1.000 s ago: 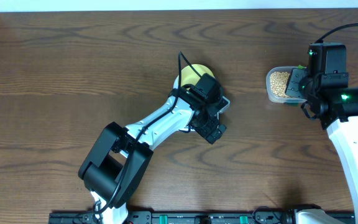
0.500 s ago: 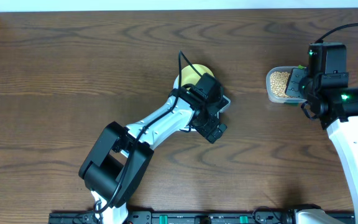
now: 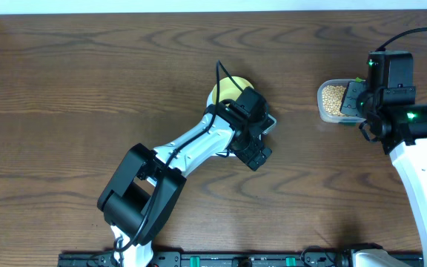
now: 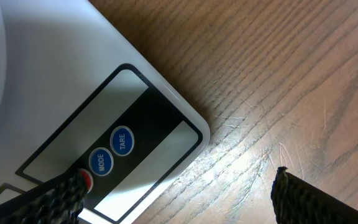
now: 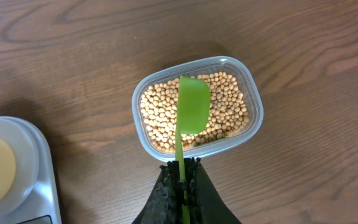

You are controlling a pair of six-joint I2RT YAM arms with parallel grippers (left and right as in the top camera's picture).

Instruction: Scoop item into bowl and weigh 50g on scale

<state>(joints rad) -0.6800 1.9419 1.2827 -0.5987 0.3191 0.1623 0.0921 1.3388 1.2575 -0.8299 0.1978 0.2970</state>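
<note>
Right gripper: jaws clamped on the thin handle of the green scoop; the handle runs straight out from between them.
Scoop head: over the beans in the clear plastic tub, near the tub's middle. Can't tell if it touches the beans.
Left gripper: jaws wide apart, nothing between them, low over the front corner of the scale.
Left fingertips: one fingertip overlaps the red button beside MODE and TARE, contact unclear. The other is off the scale, over the table.
Bowl: pale yellow, sits on the scale platform, its near side hidden under the left wrist in the overhead view.
Edges: the scale's rounded front corner lies between the left jaws. The tub's rim is unbroken, and the scoop handle crosses it on the side nearest the right gripper.
Open room: a strip of wood between tub and scale, which are well apart. There is wide wood to the left of the bowl and along the far edge.
Left arm: runs diagonally from its base at the near edge up to the scale, wrist bent down over the front panel.
Right arm: rises from the near right corner, with the wrist turned left toward the tub.
</note>
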